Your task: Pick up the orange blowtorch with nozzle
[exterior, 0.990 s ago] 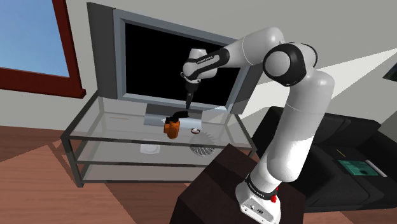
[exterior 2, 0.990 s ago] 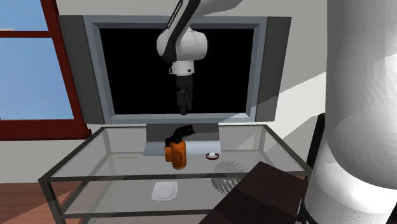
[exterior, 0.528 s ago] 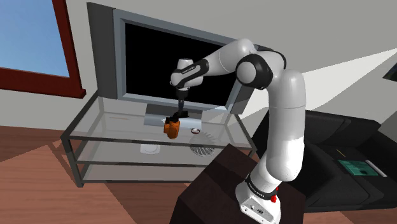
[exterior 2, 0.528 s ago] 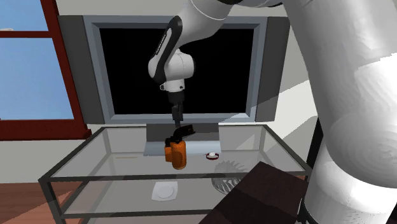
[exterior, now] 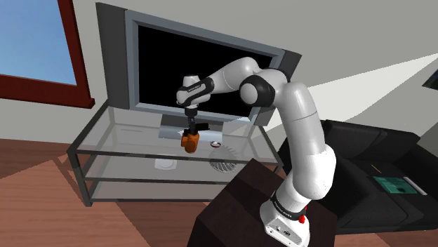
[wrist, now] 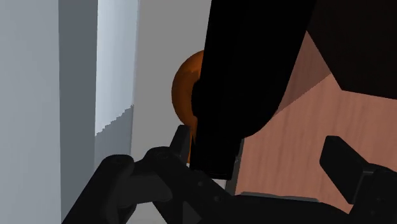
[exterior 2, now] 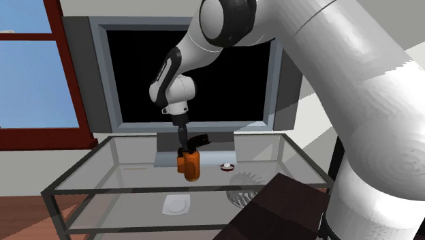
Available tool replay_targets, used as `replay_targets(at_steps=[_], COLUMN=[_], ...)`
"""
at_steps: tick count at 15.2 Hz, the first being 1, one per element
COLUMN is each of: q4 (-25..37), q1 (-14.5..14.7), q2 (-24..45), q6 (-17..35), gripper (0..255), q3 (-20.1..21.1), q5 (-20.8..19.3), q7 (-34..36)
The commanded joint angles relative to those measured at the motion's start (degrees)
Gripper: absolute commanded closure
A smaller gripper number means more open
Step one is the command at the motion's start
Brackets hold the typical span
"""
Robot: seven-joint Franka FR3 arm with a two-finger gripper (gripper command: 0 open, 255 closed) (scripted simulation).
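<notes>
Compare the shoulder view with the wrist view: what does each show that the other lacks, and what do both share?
Shoulder view: the white arm reaching from its dark box stand, a black sofa and a red-framed window. Wrist view: the black fingers standing apart, either side of the black nozzle head of the orange blowtorch. Shared: the blowtorch and the black gripper at its top.

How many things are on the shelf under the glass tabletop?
2. A white plate sits below the orange blowtorch; a grey ribbed thing lies to the second exterior view's right of it, partly behind the dark stand, which may hide more.
</notes>
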State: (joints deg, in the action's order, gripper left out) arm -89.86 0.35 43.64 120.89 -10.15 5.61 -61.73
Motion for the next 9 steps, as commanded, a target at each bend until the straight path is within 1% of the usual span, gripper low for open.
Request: replay_targets(at_steps=[1,7,8,9], q4=[1.30,2.03,1.77,1.65], q1=[-0.24,-0.30,-0.27,-0.12], q2=[2.47,5.12,5.10,5.24], q6=[5.40,7.28,7.51,7.76], gripper=[0,0,255,255], q3=[-0.03,0.06,0.08,0.14], q5=[0.11,0.63,0.66,0.70], q7=[-0.14,-0.31,-0.30,-0.12])
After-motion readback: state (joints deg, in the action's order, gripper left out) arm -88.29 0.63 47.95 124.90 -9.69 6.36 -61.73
